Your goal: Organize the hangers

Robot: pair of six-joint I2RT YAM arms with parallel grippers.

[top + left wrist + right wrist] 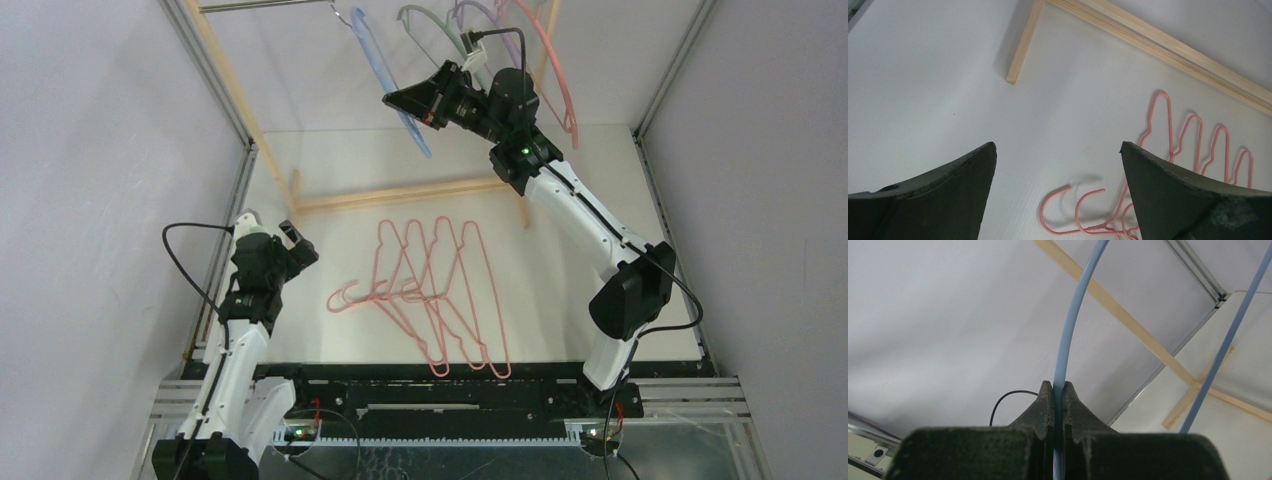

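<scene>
Hangers are split up: 4 or so pink hangers (430,300) lie piled flat on the tabletop (330,165), and a green hanger (408,11) and a few others hang up by the rail (265,5). The right end effector (1058,387) is pinched tight on the blue hanger (1070,330), held high, I'd guess so its hook reaches the rail. The left end effector (1058,150) sits wide open near the pile, probably lined up for the next one.

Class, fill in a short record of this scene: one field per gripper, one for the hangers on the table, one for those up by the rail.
Left gripper: open, empty, above the table
Right gripper: shut on the blue hanger, held high
On table: pile of pink hangers, lying flat
By rail: green hanger, lavender hanger, hanging pink hanger
</scene>
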